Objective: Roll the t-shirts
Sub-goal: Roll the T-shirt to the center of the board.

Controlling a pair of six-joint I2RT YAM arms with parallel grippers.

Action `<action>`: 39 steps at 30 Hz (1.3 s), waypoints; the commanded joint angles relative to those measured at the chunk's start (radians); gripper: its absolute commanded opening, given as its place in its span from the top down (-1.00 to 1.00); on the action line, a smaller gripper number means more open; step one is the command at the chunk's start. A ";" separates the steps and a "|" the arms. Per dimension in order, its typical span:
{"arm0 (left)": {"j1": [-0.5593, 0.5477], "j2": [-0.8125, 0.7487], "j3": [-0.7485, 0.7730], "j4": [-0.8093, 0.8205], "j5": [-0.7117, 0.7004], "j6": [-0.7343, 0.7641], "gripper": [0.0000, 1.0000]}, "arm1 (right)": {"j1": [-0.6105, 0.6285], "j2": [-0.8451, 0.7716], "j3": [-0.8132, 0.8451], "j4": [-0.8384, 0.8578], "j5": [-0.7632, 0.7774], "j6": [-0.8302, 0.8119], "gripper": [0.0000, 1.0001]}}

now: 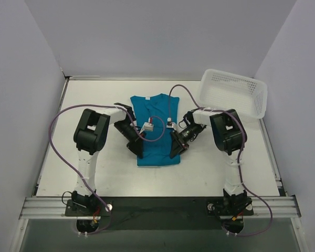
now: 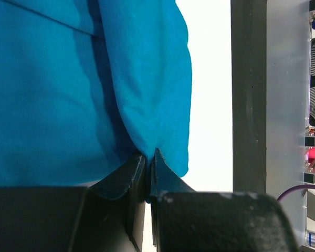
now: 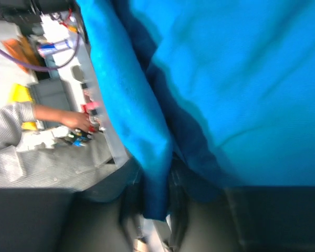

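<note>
The teal-blue t-shirt is laid flat at the middle of the table, folded into a narrow strip with its collar toward 12 o'clock and its hem toward 6 o'clock, while a white mesh basket is set at 2 o'clock. The hem's 7 o'clock corner is pinched by the left gripper, whose jaws are drawn almost together on the cloth. At the 5 o'clock corner a fold of cloth is caught between the narrowly parted jaws of the right gripper, though that view is blurred.
</note>
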State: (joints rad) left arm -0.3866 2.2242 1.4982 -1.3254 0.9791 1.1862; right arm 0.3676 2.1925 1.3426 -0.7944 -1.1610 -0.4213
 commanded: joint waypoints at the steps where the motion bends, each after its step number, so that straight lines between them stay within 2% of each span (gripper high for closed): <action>1: 0.018 0.014 -0.003 -0.038 -0.013 -0.013 1.00 | -0.007 0.055 0.016 -0.009 -0.086 0.081 0.70; 5: 0.026 0.041 0.037 -0.047 -0.019 -0.037 1.00 | -0.024 0.108 0.053 -0.054 -0.118 0.079 0.81; 7: 0.026 0.057 0.074 -0.041 -0.023 -0.072 1.00 | -0.030 0.118 0.058 -0.058 -0.103 0.090 1.00; 9: 0.028 0.069 0.095 -0.025 -0.042 -0.102 1.00 | -0.039 0.127 0.061 -0.055 -0.098 0.095 1.00; 13: 0.038 0.080 0.102 0.040 -0.077 -0.255 0.98 | -0.044 0.162 0.075 -0.057 -0.085 0.113 1.00; 19: 0.067 0.035 0.057 0.175 -0.111 -0.396 0.76 | -0.036 0.179 0.089 -0.058 -0.045 0.138 1.00; 21: 0.077 -0.009 0.033 0.244 -0.126 -0.456 0.67 | -0.036 0.181 0.087 -0.057 -0.043 0.141 1.00; 29: 0.115 -0.185 0.004 0.406 -0.224 -0.553 0.59 | -0.030 0.182 0.090 -0.057 -0.040 0.141 1.00; 34: 0.126 -0.372 -0.166 0.506 -0.299 -0.537 0.29 | -0.021 0.179 0.092 -0.058 -0.028 0.136 1.00; 37: 0.105 -0.532 -0.283 0.531 -0.309 -0.527 0.24 | -0.007 0.182 0.098 -0.060 -0.023 0.134 1.00; 39: 0.074 -0.618 -0.357 0.616 -0.356 -0.528 0.15 | -0.004 0.178 0.098 -0.060 -0.022 0.130 1.00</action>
State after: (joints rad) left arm -0.2661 1.7737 1.2503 -0.8440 0.6941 0.6483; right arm 0.3470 2.3360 1.4364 -0.7883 -1.2530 -0.3408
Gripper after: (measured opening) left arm 0.400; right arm 0.068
